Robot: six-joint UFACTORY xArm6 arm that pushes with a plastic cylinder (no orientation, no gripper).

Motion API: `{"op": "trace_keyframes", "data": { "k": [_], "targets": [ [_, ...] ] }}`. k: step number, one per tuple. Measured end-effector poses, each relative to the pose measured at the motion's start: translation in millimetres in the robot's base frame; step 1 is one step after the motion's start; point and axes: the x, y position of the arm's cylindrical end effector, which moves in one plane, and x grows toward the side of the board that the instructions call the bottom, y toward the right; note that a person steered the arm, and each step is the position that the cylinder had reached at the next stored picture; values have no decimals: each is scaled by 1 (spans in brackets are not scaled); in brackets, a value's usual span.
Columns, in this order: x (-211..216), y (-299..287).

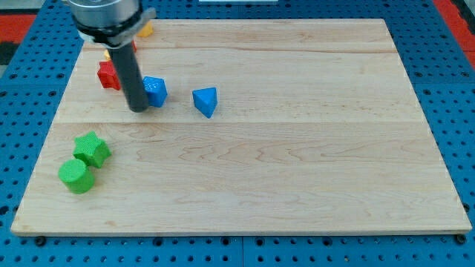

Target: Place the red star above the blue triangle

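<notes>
Nearest, at the left of the pale wooden board (pixel 297 170), a round green cylinder block (pixel 76 176) sits just in front of a green star-shaped block (pixel 92 149), the two touching or very nearly so. Farther back, the blue triangle block (pixel 205 101) stands alone toward the board's middle, apart from the rest. To its left is a blue block (pixel 156 91) whose left side is covered by the dark rod, so its shape is hard to tell; it looks roughly cube-like. My tip (pixel 138 109) rests on the board just beside this blue block's left edge, seemingly touching it. There is no hand or jaw here, only the plain rod, so nothing is gripped. Behind the rod, the red star block (pixel 109 76) shows only in part, lying left of and slightly beyond the tip, well left of the blue triangle block. Farthest, a yellow-orange block (pixel 145 30) peeks out beside the arm's housing, mostly hidden, its shape unreadable.
</notes>
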Motion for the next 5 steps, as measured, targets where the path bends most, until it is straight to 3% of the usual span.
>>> {"op": "trace_keyframes", "data": {
  "k": [1,2,3,4,5],
  "targets": [
    [-28,-20],
    [-32,59],
    [-7,96],
    [21,-9],
    [9,-96]
  ]
}}
